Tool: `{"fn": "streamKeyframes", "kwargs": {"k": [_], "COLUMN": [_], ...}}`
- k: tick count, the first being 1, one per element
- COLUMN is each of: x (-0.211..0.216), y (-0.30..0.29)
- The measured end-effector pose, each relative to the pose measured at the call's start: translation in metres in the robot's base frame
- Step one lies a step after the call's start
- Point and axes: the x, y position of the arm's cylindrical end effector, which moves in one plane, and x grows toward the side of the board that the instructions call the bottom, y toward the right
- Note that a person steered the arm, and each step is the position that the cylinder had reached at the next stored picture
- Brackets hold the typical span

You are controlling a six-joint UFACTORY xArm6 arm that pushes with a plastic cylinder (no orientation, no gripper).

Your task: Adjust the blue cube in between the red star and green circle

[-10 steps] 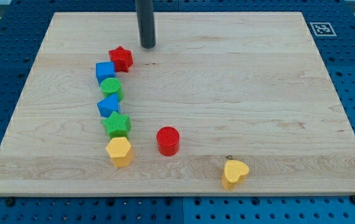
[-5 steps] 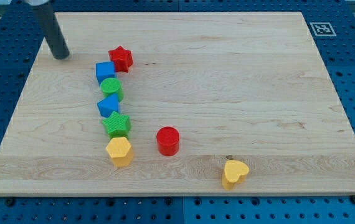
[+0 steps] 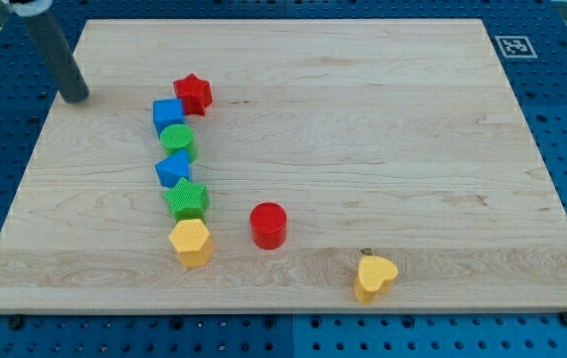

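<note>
The blue cube (image 3: pixel 167 114) sits at the view's upper left, touching the red star (image 3: pixel 193 93) at its upper right and the green circle (image 3: pixel 178 142) just below it. My tip (image 3: pixel 75 96) is at the board's left edge, well to the left of the blue cube and a little higher, apart from every block.
Below the green circle runs a column: a blue triangular block (image 3: pixel 174 168), a green star (image 3: pixel 187 199), a yellow hexagon (image 3: pixel 191 242). A red cylinder (image 3: pixel 268 225) stands to their right. A yellow heart (image 3: pixel 375 276) lies near the bottom edge. A marker tag (image 3: pixel 514 46) is at the top right corner.
My tip has swept left from above the red star to the board's left edge, staying at the same height. No block has moved.
</note>
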Motion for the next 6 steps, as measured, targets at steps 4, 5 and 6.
{"fn": "streamKeyframes", "kwargs": {"k": [4,5,6], "x": [0.023,0.023,0.024], "y": [0.058,0.066,0.074]}}
